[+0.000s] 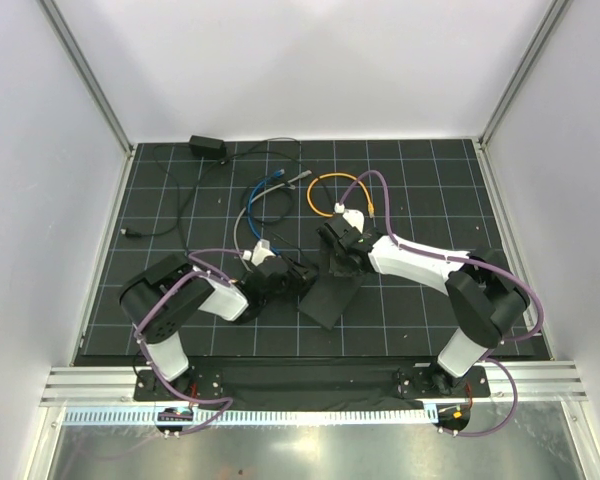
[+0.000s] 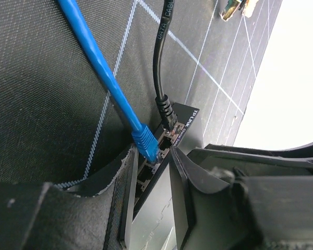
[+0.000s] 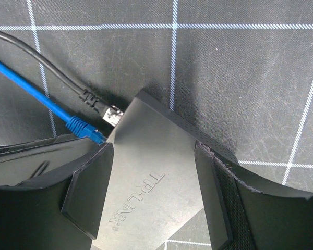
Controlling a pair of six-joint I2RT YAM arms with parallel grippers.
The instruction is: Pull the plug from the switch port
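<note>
Blue plug (image 2: 146, 145), ribbed boot, sits in the flat matte-black switch (image 3: 146, 177).

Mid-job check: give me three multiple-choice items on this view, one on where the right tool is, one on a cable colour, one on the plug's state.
1. Where is the right tool?
A) straddling the switch
B) parked at its own base
C) up against the back wall

2. What colour is the cable beside the black cable at the switch's edge?
A) green
B) blue
C) red

3. The blue plug is:
A) lying loose, away from the switch
B) hanging in the air
C) plugged into the switch

Answers:
1 A, a finger shows on each side of the switch.
2 B, the blue cable runs in next to it.
3 C, its tip sits in the switch's edge.
</note>
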